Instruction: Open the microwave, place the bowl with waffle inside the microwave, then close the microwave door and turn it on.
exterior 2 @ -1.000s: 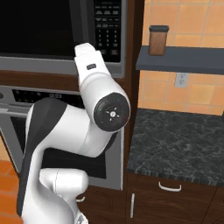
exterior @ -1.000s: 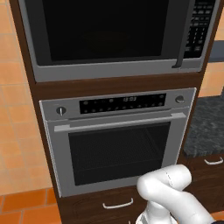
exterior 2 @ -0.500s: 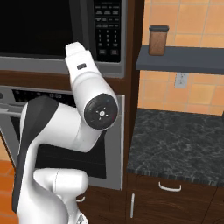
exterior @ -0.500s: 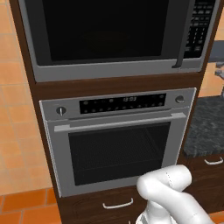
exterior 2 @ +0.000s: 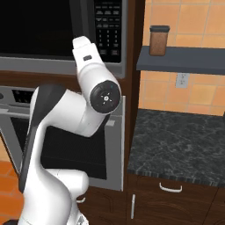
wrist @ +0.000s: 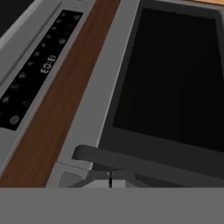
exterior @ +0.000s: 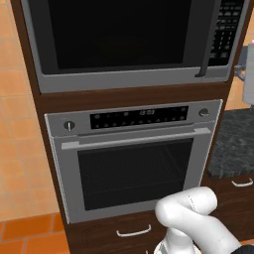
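Microwave [exterior: 129,44] door [wrist: 175,74] shut, handle [exterior: 207,39] untouched: task at first step, all else left. Bowl and waffle nowhere in frame. Hand view rolled, door handle [wrist: 148,162] close ahead, oven panel [wrist: 35,70] alongside. Fingers: state cannot be told. Since half-second-earlier frame, arm's upper link [exterior 2: 94,83] has swung toward microwave keypad [exterior 2: 107,28]; base unmoved.

Dark brown wood cabinet column [exterior: 134,94] holds a silver oven [exterior: 134,163] with two round knobs and a bar handle. Orange tile wall [exterior: 15,149] to its left, orange tile floor [exterior: 30,233] below. To the right: dark speckled stone counter [exterior 2: 176,145], drawers beneath, grey shelf [exterior 2: 180,59] carrying a brown jar [exterior 2: 158,40].
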